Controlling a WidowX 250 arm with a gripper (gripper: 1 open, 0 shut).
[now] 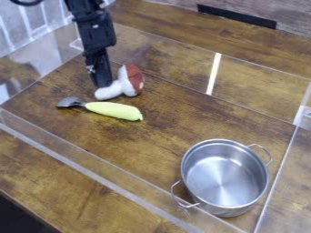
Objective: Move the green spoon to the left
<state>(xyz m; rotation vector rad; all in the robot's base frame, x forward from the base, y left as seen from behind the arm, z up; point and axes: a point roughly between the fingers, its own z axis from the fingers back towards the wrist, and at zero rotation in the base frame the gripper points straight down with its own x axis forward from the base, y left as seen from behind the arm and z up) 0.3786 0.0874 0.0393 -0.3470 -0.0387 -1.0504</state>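
Black end effector (97,76) hangs beside the toy mushroom (120,85), seemingly touching it; its opening is unreadable.

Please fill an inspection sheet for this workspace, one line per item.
Surface: brown wooden table with a clear plastic-walled tray area.
Job's things: yellow-green handled spoon with silver metal bowl lies flat, left of centre.
Clutter: red-capped white toy mushroom on its side; round steel pot with two handles, empty, upright.
Grippers: black gripper points down beside the mushroom, apart from the spoon; jaw state unclear.
Cables: black loop at the top-left edge.
Surroundings: dark object at the far edge.
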